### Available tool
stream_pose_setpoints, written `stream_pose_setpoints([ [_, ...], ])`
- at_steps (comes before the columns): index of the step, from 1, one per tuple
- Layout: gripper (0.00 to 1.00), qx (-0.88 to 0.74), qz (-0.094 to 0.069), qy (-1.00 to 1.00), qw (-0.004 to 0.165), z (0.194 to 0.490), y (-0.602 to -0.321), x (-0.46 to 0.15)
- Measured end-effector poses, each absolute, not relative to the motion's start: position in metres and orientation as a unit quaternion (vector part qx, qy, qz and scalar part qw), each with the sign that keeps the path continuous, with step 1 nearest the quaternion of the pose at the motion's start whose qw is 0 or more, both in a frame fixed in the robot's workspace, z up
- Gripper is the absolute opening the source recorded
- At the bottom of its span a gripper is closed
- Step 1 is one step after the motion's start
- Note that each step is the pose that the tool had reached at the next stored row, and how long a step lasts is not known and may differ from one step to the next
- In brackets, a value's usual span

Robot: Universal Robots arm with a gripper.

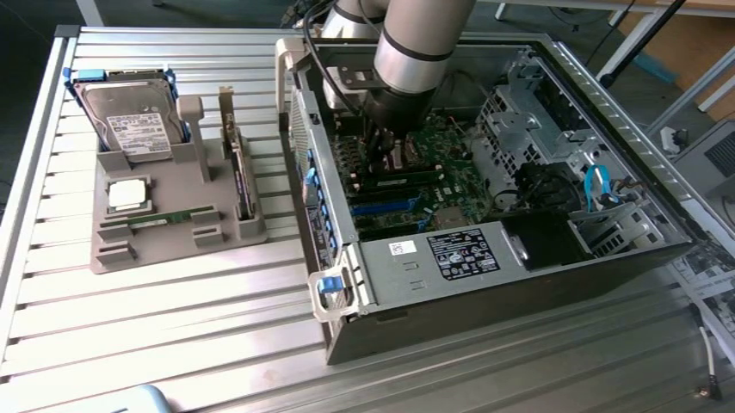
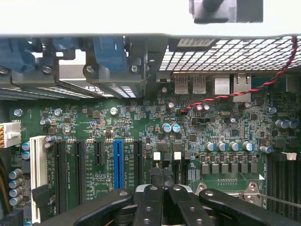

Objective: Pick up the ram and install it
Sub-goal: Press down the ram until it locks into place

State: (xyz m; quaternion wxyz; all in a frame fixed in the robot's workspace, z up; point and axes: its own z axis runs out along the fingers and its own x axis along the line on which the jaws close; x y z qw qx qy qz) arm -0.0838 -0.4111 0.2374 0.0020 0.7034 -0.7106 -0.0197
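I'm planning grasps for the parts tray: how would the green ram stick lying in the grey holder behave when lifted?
The ram stick looks thin and narrow, so probably light. As a circuit board it is likely stiff, though fragile if bent. It lies in a slot of the grey holder, so it may bind if pulled at an angle.

From the exterior view, my arm (image 1: pixel 408 52) covered the end effector and the middle of the motherboard (image 1: pixel 442 172). In the wrist view the end effector (image 2: pixel 162 186) ran off the frame's edge, and I could not tell whether anything sat between its fingers. The board's printed labels were too small to read.
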Motion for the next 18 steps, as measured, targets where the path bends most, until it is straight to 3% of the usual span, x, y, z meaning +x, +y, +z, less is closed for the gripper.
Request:
stream_pose_setpoints([
  [18,0.11,0.703,-0.02,-0.711,0.002,0.2333,-0.4125,-0.0838],
])
